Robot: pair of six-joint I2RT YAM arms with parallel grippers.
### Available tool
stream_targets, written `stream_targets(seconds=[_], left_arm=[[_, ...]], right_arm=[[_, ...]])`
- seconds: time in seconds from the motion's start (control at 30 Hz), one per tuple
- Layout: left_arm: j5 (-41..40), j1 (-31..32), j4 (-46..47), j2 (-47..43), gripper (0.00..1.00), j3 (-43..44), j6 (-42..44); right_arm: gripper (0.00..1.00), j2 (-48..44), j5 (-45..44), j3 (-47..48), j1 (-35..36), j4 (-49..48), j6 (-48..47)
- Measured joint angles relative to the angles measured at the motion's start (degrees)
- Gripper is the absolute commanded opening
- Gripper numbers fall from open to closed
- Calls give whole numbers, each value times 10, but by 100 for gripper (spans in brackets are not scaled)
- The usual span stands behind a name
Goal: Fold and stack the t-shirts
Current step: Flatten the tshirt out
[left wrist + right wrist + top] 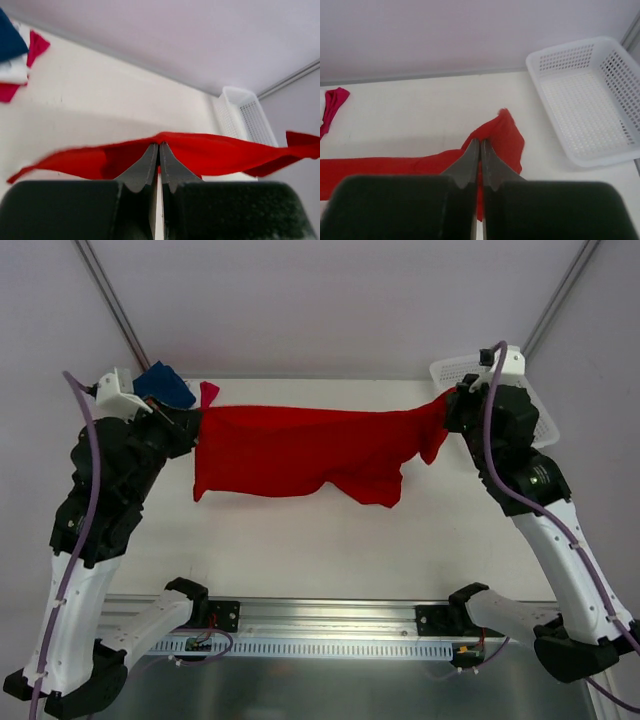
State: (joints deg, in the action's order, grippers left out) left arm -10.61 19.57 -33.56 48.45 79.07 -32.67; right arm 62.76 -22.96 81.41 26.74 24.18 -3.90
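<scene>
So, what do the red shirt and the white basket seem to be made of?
The red shirt looks like soft, matte cloth, probably a cotton knit: it drapes, sags and wrinkles along its lower edge. The white basket seems to be rigid moulded plastic with a smooth finish: regular rows of small holes in its walls and floor, and a thick rounded rim.

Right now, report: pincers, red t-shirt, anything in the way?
Left pincer, right pincer shut on red t-shirt, one at each end. Shirt stretched between them. White basket apart, not in the way.

2 arms (105, 485) with black joints, white links and purple cables (92, 470).
</scene>
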Motion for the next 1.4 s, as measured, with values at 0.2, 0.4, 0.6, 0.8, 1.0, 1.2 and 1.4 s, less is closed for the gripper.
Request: stream_targets(seconds=[0.2, 0.4, 0.6, 0.8, 1.0, 1.2, 1.4], left_arm=[[-29, 0, -13, -16, 0, 83, 43], [-49, 2, -31, -73, 0, 114, 71], [-51, 7, -32, -133, 0, 143, 91], [-50, 7, -32, -166, 0, 158, 98], [-52, 7, -31, -174, 0, 159, 99], [-78, 6, -17, -86, 0, 136, 98], [-58, -11, -5, 183, 0, 189, 102]], right_arm=[[0, -64, -13, 10, 16, 21, -33], [0, -140, -5, 10, 26, 26, -59], [0, -211, 29, 10, 29, 11, -67], [0, -248, 72, 2, 31, -6, -67], [0, -243, 83, 2, 31, -14, -67], [0, -126, 58, 19, 31, -17, -74], [0, 98, 46, 57, 8, -13, -85]])
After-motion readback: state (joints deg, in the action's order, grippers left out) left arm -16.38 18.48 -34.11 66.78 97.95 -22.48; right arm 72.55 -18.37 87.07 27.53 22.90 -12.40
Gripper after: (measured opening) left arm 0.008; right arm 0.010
